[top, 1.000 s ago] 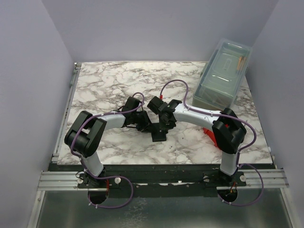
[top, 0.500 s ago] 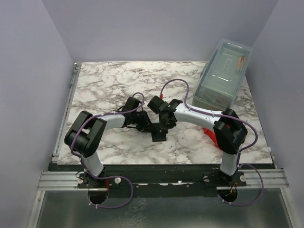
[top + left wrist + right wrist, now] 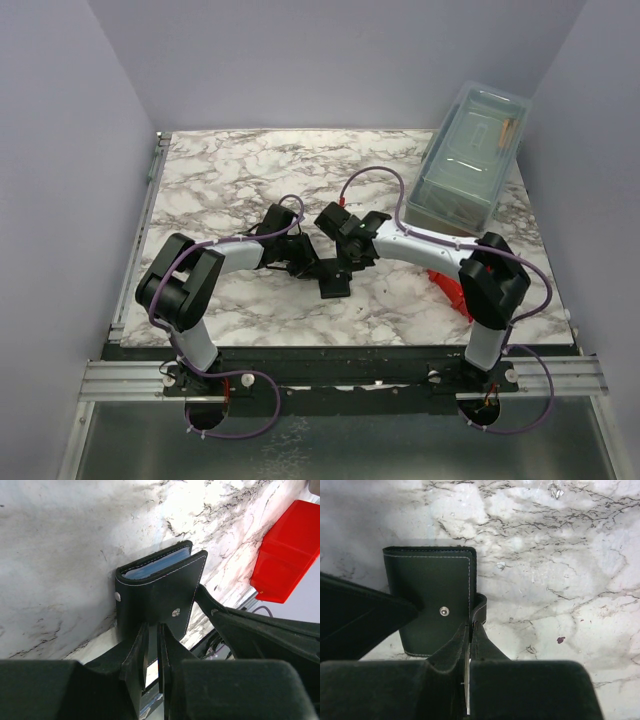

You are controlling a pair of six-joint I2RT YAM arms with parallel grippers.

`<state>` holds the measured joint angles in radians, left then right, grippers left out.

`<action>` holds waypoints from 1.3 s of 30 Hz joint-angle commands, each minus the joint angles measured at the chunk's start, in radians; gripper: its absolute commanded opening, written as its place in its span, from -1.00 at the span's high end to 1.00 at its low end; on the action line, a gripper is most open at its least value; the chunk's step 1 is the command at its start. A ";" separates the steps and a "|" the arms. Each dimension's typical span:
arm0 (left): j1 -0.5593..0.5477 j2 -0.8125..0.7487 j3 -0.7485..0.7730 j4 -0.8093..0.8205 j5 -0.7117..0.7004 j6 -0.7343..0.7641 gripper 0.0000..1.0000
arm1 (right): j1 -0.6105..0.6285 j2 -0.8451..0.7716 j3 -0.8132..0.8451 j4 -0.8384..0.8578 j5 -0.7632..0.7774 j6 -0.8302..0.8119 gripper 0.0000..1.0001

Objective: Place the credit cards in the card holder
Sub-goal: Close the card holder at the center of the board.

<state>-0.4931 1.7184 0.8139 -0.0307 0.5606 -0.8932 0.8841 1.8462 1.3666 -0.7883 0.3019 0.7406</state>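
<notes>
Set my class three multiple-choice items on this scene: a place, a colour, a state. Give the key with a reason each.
1. The clear box stands: A at the table's far right corner; B at its near left corner; C at its centre.
2. The card holder's inner panel is: A red; B pale blue; C green.
3. The clear box's lid is: A off; B on; C propped beside it.
Key: A, seen far right from above; B, blue shows between the black covers; B, it caps the box.

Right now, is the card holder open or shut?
Folded but ajar: the left wrist view shows the card holder covers gaping, blue-grey panel visible between them.
</notes>
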 commanded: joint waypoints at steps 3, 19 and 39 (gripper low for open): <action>-0.009 0.002 -0.021 -0.015 -0.011 0.010 0.61 | -0.008 -0.147 -0.145 0.269 -0.149 -0.044 0.99; -0.012 -0.002 -0.022 -0.013 -0.008 0.009 0.61 | -0.050 -0.062 -0.179 0.319 -0.217 -0.059 0.99; -0.012 0.004 -0.021 -0.012 -0.008 0.007 0.61 | -0.050 -0.041 -0.136 0.166 -0.128 -0.033 0.99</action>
<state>-0.4965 1.7184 0.8124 -0.0231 0.5648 -0.8959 0.8360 1.8027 1.2282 -0.5930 0.1562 0.7063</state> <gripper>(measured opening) 0.195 0.009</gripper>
